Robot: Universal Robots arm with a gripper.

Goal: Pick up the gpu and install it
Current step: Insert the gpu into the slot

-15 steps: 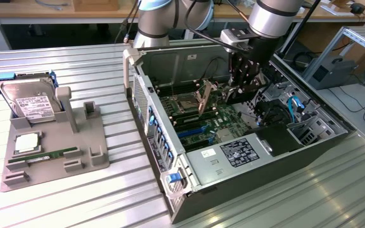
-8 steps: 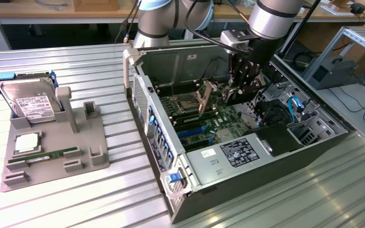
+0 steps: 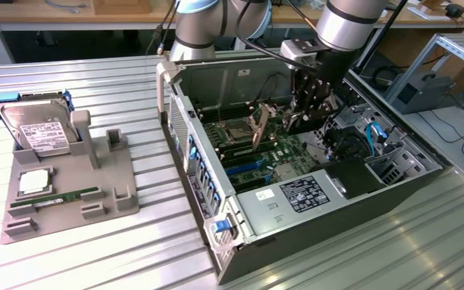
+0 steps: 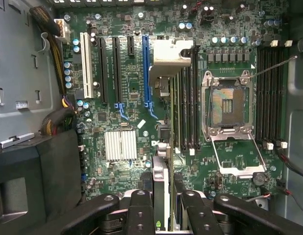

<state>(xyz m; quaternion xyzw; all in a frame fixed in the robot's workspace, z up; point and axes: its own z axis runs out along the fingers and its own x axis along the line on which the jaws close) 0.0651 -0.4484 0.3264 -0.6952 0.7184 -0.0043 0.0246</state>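
Wrist: gripper (image 4: pixel 166 198) fingers clamped gpu (image 4: pixel 160 177), edge-on, thin, silvery, over motherboard (image 4: pixel 134 100).
Exterior: tray (image 3: pixel 111 181) sat by tabletop (image 3: pixel 95 78) edge, the exterior view's left.

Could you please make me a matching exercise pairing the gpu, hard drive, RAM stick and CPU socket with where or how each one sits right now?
Things:
1. gpu
2. hard drive
3. RAM stick
4. CPU socket

Places or states:
A. propped up in the grey holder
B. lid open, on the motherboard
C. held in the gripper
D. lying flat on the holder

Pairs: 1-C, 2-A, 3-D, 4-B.
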